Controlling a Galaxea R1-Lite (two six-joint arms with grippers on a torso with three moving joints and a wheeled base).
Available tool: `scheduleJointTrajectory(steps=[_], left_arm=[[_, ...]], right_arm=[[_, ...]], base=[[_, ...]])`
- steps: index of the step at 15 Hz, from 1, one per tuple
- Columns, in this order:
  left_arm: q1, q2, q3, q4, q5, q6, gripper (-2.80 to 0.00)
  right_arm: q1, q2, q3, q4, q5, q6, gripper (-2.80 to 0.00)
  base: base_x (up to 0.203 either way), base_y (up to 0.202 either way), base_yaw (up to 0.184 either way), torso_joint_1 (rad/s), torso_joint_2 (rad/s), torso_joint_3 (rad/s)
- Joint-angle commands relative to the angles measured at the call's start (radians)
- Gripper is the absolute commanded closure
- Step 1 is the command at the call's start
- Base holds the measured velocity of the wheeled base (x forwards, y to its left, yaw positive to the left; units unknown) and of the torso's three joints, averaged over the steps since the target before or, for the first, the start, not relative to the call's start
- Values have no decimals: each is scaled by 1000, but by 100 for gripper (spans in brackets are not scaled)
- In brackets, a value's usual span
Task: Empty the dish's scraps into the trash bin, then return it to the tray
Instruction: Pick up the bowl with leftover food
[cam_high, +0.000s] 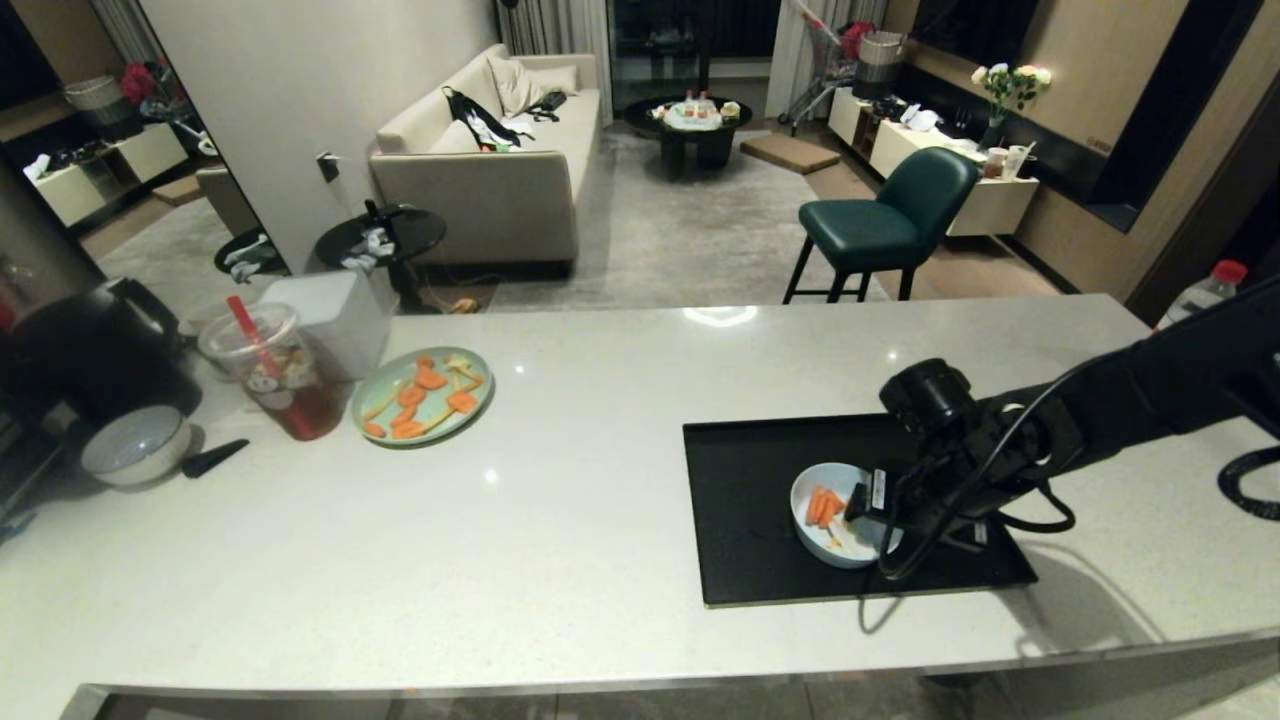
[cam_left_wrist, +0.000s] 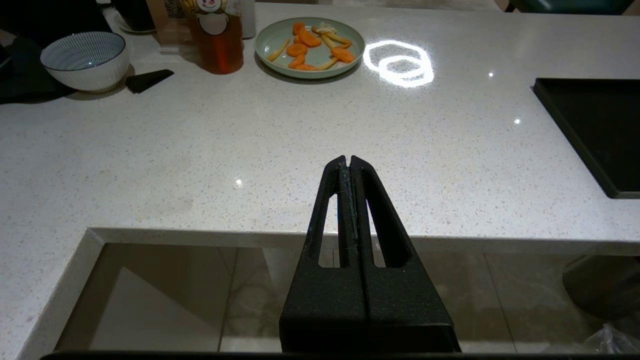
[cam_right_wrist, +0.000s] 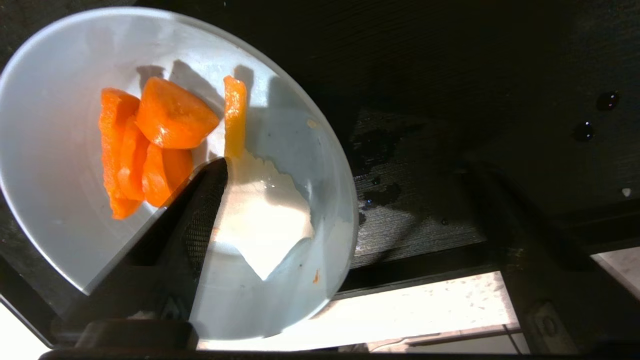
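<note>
Pale-blue bowl (cam_high: 838, 525) sat on the black tray (cam_high: 745, 520) near the counter's (cam_high: 560, 540) front right edge, carrot sticks (cam_high: 822, 506) inside. The right gripper (cam_right_wrist: 350, 195) straddled its rim, jaws spread wide, one finger (cam_right_wrist: 192, 220) inside the bowl. The left gripper (cam_left_wrist: 350, 162) hung pressed shut off the front edge. Farther left stood a mint-green plate (cam_high: 422, 395).
</note>
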Motion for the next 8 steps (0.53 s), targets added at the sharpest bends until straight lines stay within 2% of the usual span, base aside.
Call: scheduleJointTrajectory(steps=[1, 8], left_arm=[[0, 1, 0, 0, 0, -1, 0], [0, 1, 0, 0, 0, -1, 0]], right_arm=[[1, 2, -1, -1, -1, 4, 0], [15, 18, -1, -1, -19, 4, 0]], base=[[0, 0, 0, 0, 0, 0], [0, 0, 0, 0, 0, 0]])
